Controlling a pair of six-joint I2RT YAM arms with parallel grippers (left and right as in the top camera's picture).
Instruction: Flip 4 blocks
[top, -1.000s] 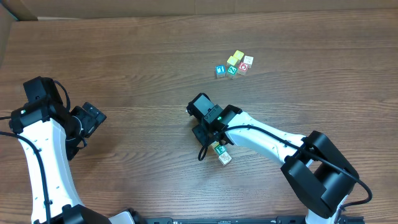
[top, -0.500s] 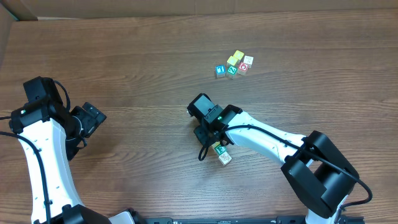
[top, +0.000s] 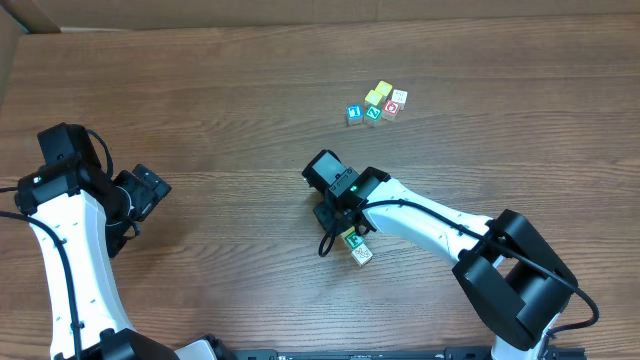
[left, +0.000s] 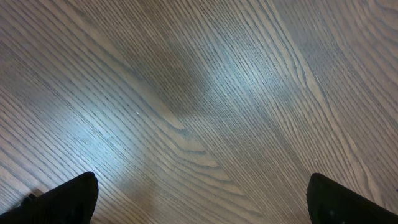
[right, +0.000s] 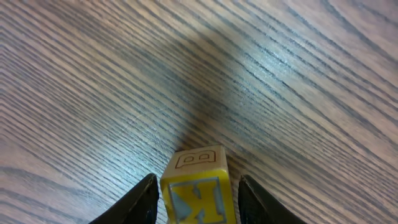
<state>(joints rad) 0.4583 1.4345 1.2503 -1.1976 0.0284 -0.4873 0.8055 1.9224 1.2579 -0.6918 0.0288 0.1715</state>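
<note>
A yellow block (right: 199, 186) with a printed K face and a plain wooden B face rests on the table between the fingers of my right gripper (right: 198, 186). A thin gap shows on each side of it, so the jaws stand open around it. From overhead this block (top: 352, 240) lies just under the right gripper (top: 343, 226), with a green-faced block (top: 363, 256) touching its near side. At the far side a yellow block (top: 378, 96) and a green-faced block (top: 373, 113) sit in a small cluster. My left gripper (left: 202, 205) hangs wide open over bare wood, far left (top: 150, 190).
The cluster also holds a blue-faced cube (top: 353, 114), a red-faced cube (top: 391, 108) and a white cube (top: 399, 97). A cardboard edge (top: 12, 45) borders the far left corner of the wooden table (top: 220, 110).
The right gripper has shifted only a hair over the yellow block. The blocks and the left arm have not moved.
</note>
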